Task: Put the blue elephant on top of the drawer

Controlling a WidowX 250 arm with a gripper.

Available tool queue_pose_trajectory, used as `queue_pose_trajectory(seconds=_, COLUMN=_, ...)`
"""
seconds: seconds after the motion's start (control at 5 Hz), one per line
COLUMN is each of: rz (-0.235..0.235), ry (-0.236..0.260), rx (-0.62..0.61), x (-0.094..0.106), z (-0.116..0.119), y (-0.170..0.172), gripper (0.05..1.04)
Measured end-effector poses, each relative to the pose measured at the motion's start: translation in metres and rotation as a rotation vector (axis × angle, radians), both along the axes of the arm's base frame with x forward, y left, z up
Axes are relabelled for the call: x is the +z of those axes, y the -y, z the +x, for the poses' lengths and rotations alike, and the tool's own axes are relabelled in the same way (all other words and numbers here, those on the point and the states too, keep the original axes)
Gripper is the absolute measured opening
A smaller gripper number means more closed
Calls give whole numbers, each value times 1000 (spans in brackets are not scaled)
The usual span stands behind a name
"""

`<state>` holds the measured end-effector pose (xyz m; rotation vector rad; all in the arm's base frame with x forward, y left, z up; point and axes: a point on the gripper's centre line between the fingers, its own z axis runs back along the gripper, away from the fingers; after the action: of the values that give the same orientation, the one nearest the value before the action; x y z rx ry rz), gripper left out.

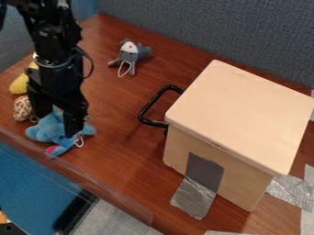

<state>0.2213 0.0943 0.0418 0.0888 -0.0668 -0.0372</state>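
Blue plush elephant (46, 131): lay at 8 o'clock, near the table edge.
Black two-finger claw (58, 125): above it, fingers apart, astride the body; contact unclear.
Drop risk: shallow pinch on soft plush could have slipped, maybe over the edge.
Snag risk: low carry could have hit the black bar handle (146, 106) of the cream box-shaped drawer (239, 114), 3 o'clock.
Surface: reddish-brown wooden table (126, 153); grey plush toy (129, 56), 11 o'clock.
Room: blue-grey fabric partition (215, 32), 12 o'clock.
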Motion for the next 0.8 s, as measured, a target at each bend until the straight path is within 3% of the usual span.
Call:
queue_pose_trajectory(seconds=0.4, rz=16, ry=-20, rx=17, x=-13, z=-5, y=-8, gripper=969)
queue_pose_trajectory(seconds=0.8, rz=0, ry=-22, rx=26, x=-16, z=-7, y=-9, gripper=386)
